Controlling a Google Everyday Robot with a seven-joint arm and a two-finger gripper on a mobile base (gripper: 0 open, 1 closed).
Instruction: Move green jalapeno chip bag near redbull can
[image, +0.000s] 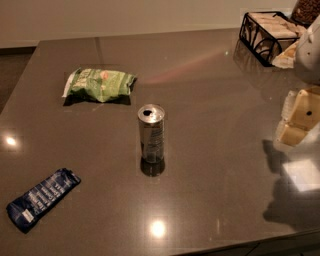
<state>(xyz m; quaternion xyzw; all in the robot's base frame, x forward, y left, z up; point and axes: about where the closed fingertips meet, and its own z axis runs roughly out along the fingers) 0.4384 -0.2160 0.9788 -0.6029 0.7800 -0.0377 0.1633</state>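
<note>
While the hand (299, 118) hung over the right edge of the table (215, 165), its gripper open, the green jalapeno chip bag (100, 85) lay flat, apart from the upright redbull can (151, 133).

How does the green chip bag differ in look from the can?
The green jalapeno chip bag lies flat; the redbull can stands upright. The bag is crinkly and green; the can is smooth, silver-grey metal. Both rest on the dark table, apart. The gripper is at the right edge, touching neither.
</note>
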